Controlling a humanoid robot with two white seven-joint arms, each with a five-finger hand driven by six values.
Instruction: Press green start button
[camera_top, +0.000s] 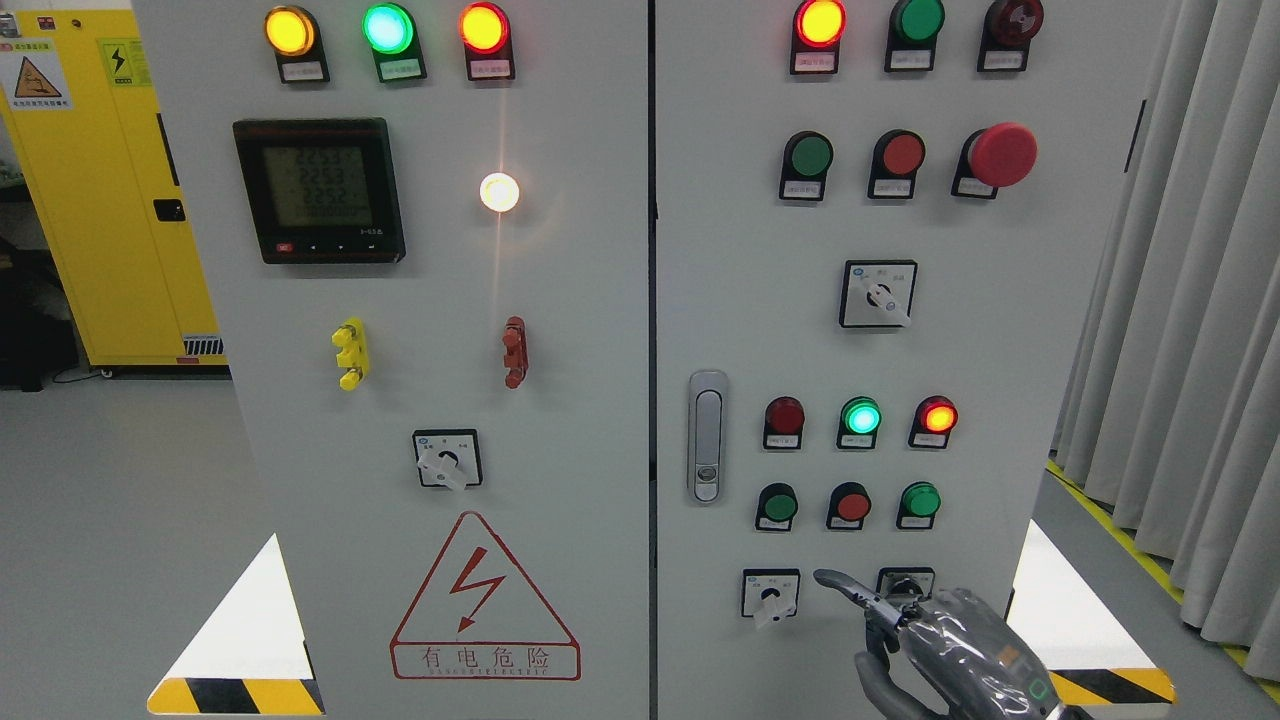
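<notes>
- The cabinet (700, 250) fills my view, with two grey doors. The right door carries the buttons that I need.
- My right hand (950, 650) comes in at the lower right, low in front of the right door. My left hand is not in view, so the right one is the nearer.
- One finger (840, 583) points out to the left; the other fingers are curled under, and they hold nothing.
- The fingertip hangs between two selector switches (770, 592).
- Which green button is the start one, I cannot tell; the labels are too small to read. The nearest green buttons (777, 505) are in the row just above my finger, one up-left and one (920, 499) up-right.
- I judge the next move is upward.
</notes>
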